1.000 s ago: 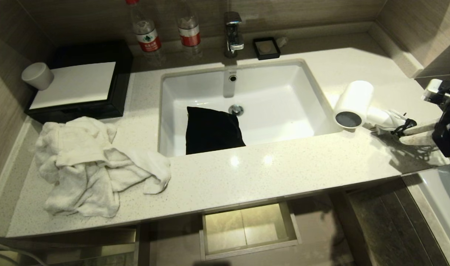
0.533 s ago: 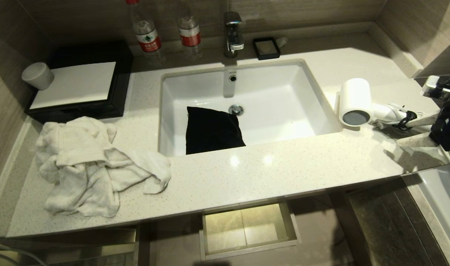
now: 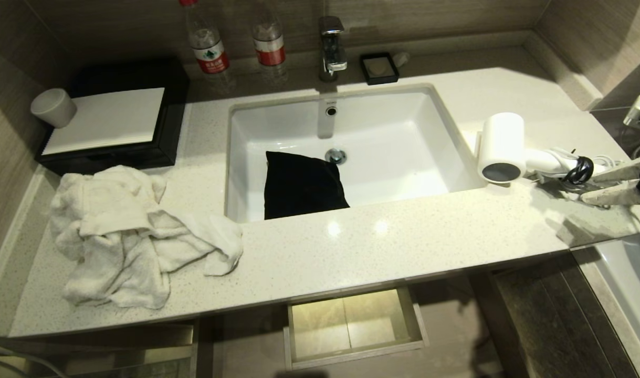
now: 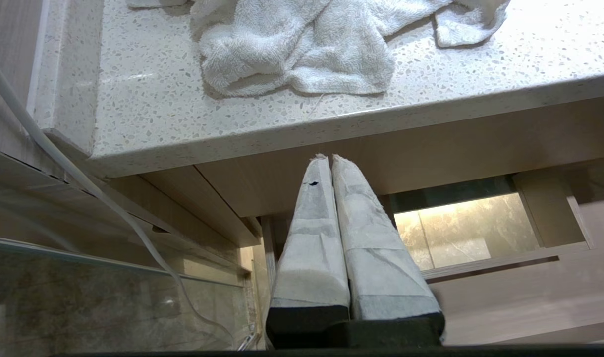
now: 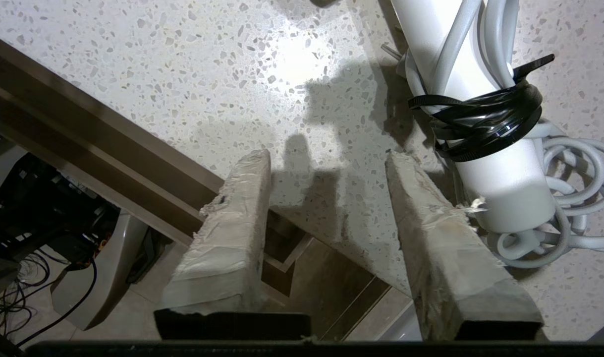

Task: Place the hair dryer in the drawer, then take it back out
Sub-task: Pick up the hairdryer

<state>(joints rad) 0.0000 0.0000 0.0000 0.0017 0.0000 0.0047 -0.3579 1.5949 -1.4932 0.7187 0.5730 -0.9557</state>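
1. We see the speckled countertop (image 3: 393, 247) across the whole head view; the hair dryer (image 3: 503, 147) lies on it at our right, just beside the sink's right rim, with its grey round end facing the front edge.
2. The white sink (image 3: 430, 131) is sunk into the counter's middle. A black pouch (image 3: 301, 184) sits in its basin, near the drain.
3. A crumpled white towel (image 3: 130, 231) lies on the counter's left part, well apart from the dryer.
4. A black box (image 3: 115, 126) with a white top stands behind the towel, and a white cup (image 3: 52, 107) rests at its left corner.
5. The drawer (image 3: 351, 354) stands pulled out below the counter's front edge. We see only its bare pale bottom, with nothing lying in the part that shows.
6. Two water bottles (image 3: 209, 42) stand at the back wall beside the tap, and a small black dish (image 3: 378, 68) holding a pale round piece sits to the right of the tap.
7. Our right gripper (image 5: 326, 163) hovers over the counter's right end with its jaws spread and nothing between them. One finger (image 5: 430, 218) lies right beside the dryer's handle, whose white cord is bound by a black tie (image 5: 480, 119); we cannot tell whether they touch.
8. Our left gripper (image 4: 326, 157) hangs below the counter's front edge, left of the drawer, fingers pressed together on nothing.
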